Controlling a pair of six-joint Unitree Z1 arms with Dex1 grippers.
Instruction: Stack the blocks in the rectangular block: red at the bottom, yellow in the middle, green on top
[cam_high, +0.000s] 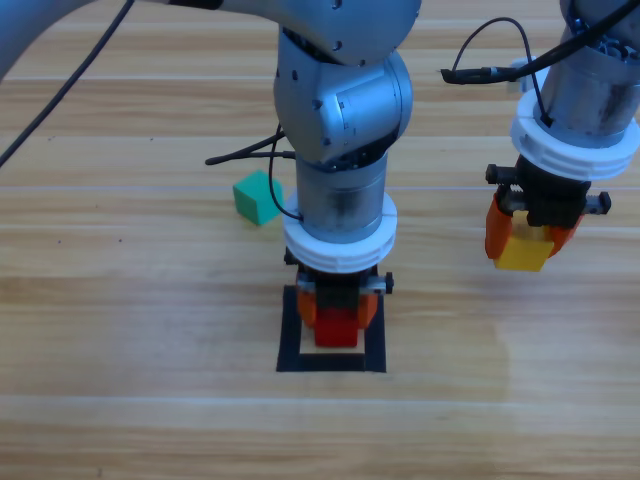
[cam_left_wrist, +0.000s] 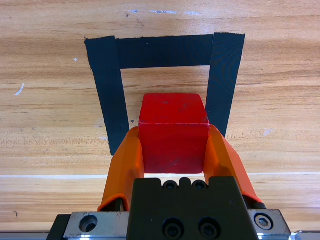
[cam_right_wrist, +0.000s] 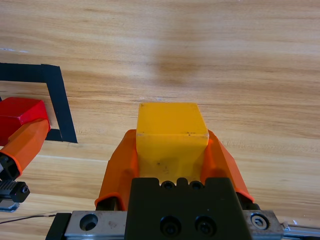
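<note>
Wooden table (cam_high: 120, 300), three cubes, left hand (cam_high: 338, 312) grasping red (cam_high: 336, 327) inside tape outline (cam_high: 290, 335), right hand (cam_high: 527, 238) grasping yellow (cam_high: 522, 251), green (cam_high: 257, 197) loose.

Matte red cube (cam_left_wrist: 173, 131) sits between the left gripper's (cam_left_wrist: 173, 150) orange jaws, black body behind; ahead of them, a black tape outline (cam_left_wrist: 165, 51) frames pale striped wood (cam_left_wrist: 50, 75). Plain yellow cube (cam_right_wrist: 172, 135) fills the right gripper's (cam_right_wrist: 172, 150) orange jaws. Teal-green cube (cam_high: 257, 197) lies apart from both.
</note>
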